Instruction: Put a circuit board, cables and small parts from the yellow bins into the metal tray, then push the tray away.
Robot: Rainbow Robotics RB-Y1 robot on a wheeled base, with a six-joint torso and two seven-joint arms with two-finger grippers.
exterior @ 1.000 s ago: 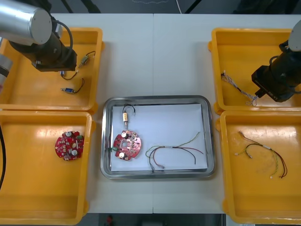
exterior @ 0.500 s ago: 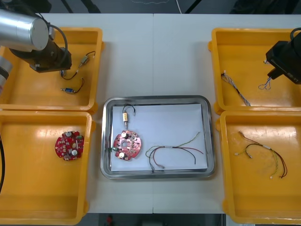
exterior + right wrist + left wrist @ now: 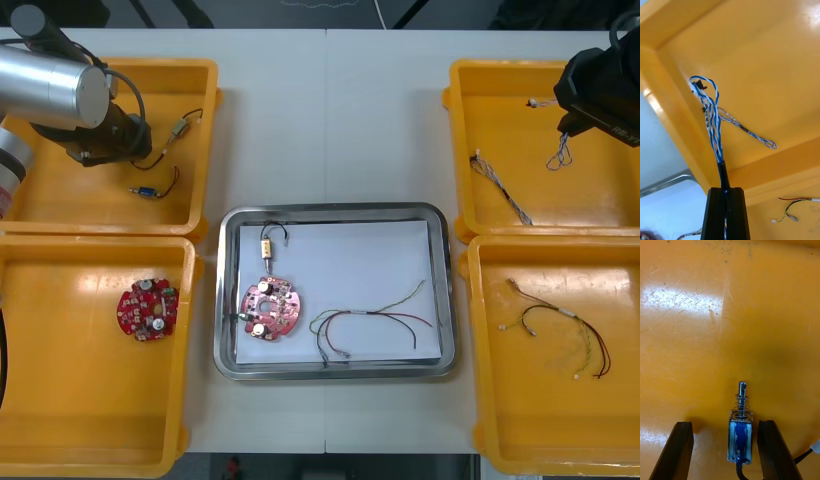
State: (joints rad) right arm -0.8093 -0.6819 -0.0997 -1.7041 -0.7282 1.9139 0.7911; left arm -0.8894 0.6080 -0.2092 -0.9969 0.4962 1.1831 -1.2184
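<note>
My right hand [image 3: 725,189] is clamped on the twisted blue and white cable [image 3: 711,116] — the black fingers are pressed together with only its dark sleeved middle between them, and part of the rest runs on past the fingertips in a loose loop. In the front view that cable dangles over the yellow bin [image 3: 480,75] that sits right of the metal tray [image 3: 330,212] and beyond it; a second blue and white cable [image 3: 503,190] lies on that bin's floor. The fingertips themselves show under the wrist there. My left hand [image 3: 725,423] is low in the far left bin [image 3: 200,75], beyond the tray's other side, fingers apart, with a small metal part [image 3: 740,435] between them — blue-bodied, closer to one finger; I cannot tell whether it touches. Its near end is cut off. The tray, white inside, holds a red circuit board [image 3: 268,308], a red and yellow cable [image 3: 370,320] and another small part [image 3: 267,247].
</note>
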